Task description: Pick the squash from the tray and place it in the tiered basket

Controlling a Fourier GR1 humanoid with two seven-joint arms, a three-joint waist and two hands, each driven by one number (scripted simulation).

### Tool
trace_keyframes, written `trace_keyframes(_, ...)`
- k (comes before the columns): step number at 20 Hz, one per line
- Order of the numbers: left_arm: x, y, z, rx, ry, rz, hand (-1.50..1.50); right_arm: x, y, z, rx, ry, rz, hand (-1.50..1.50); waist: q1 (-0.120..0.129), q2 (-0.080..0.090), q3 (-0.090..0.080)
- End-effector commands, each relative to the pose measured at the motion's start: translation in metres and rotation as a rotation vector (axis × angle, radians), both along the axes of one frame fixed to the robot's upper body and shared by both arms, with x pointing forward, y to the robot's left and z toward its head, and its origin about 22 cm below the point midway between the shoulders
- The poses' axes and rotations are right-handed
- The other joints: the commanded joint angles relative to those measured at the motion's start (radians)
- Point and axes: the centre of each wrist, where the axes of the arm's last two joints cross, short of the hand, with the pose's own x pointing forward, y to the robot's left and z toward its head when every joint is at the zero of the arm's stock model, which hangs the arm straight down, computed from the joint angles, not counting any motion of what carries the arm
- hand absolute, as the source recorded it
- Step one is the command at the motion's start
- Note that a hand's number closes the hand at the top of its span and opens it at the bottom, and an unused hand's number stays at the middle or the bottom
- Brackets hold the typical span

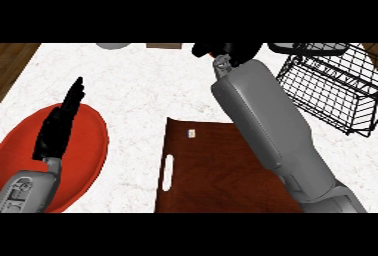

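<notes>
White counter (pixel 140 90): right hand (pixel 225 50) (fingers unclear) beside tiered basket (pixel 332 85).

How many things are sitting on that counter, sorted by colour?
Red: 1, the plate
Brown: 1, the tray
Black: 1, the wire basket
Grey: 1, a round object cut off at the far edge
Tan: 1, a small object also cut off there
Total: 5
The squash is not visible.
</notes>
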Motion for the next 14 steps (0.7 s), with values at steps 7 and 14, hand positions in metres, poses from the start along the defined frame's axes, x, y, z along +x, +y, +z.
trace_keyframes(7,0.002,0.001,0.009,-0.005,-0.001,0.042,0.00,0.034,-0.023,0.077,-0.053,0.014,-0.201,1.50,-0.034,-0.008,0.002)
trace_keyframes(14,-0.007,0.001,-0.005,0.008,0.002,0.045,0.00,0.055,-0.061,0.089,-0.063,0.034,-0.193,1.50,-0.033,-0.004,0.002)
